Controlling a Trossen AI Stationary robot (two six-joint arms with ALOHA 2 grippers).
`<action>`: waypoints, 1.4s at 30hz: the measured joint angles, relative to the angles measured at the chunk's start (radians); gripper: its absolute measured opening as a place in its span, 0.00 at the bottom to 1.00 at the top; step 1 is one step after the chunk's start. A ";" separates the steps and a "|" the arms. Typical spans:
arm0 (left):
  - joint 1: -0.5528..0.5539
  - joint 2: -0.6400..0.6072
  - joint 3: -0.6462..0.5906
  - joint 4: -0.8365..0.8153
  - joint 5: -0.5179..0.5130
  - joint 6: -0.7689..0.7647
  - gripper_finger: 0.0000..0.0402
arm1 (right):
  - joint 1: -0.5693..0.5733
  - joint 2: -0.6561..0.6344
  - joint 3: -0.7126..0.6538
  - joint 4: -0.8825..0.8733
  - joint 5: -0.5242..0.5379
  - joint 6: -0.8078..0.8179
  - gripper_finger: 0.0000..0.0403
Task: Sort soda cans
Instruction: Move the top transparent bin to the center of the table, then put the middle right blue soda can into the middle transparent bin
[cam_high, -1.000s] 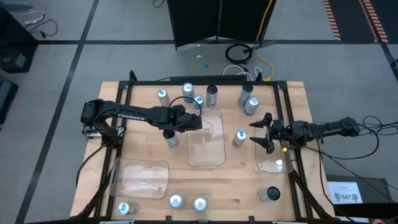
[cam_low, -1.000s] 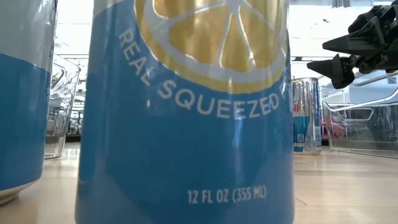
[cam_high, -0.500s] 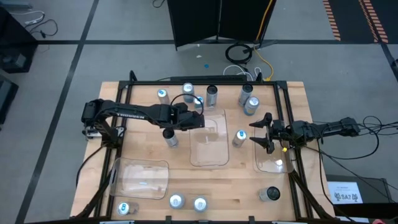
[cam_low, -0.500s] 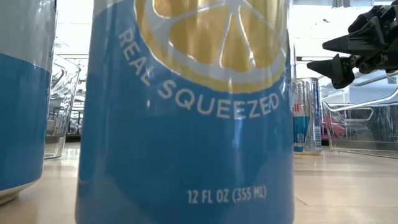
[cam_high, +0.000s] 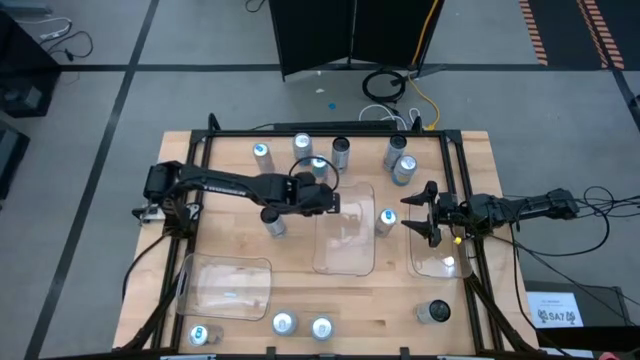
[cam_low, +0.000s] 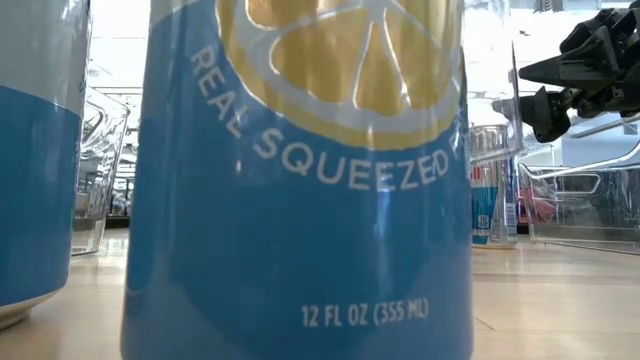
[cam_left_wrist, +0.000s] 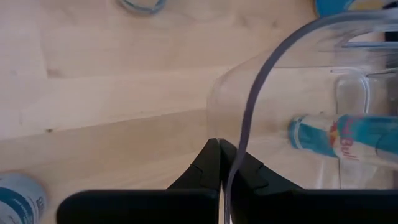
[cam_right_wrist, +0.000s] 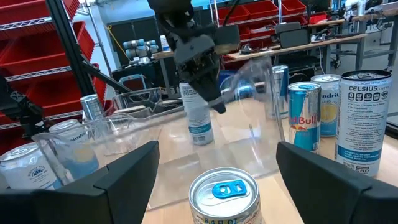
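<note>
- The left hand (cam_high: 330, 202) is clenched on the thin rim of the middle tray (cam_high: 345, 240); the wrist view shows its two fingers (cam_left_wrist: 214, 163) pinched together with the clear wall between them.
- That tray extends from the left hand toward the near edge of the surface (cam_high: 230, 235), with its near corner close to the right hand's side.
- A can (cam_high: 275, 224) stands just behind the left hand, beside its arm; another can (cam_high: 319, 166) sits just beyond it on the far side.
- Three more cans (cam_high: 301, 145) stand farther off along the far edge, and two cans (cam_high: 402, 168) stand in the far right part.
- The right hand (cam_high: 424, 213) hovers with its fingers spread wide, grasping nothing, at the edge of the right tray (cam_high: 440, 262).
- A blue-tabbed can (cam_right_wrist: 224, 193) stands just ahead of the right hand, between its open fingers in the wrist view; it is the can (cam_high: 386, 220) between the two hands.
- A left tray (cam_high: 225, 285) lies well apart from both hands, near the front.
- Three cans (cam_high: 283, 323) line the front edge, and a dark can (cam_high: 434, 312) stands near the front right corner.
</note>
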 joint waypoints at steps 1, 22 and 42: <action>0.000 0.009 0.000 0.004 0.006 -0.001 0.03 | 0.000 0.000 0.000 0.000 0.000 0.000 0.79; 0.027 0.140 0.001 0.061 0.118 -0.072 0.05 | 0.000 0.000 0.000 0.000 0.000 0.000 0.79; 0.064 0.105 0.069 0.064 0.115 0.168 0.36 | 0.000 0.000 0.000 0.000 0.000 0.000 0.79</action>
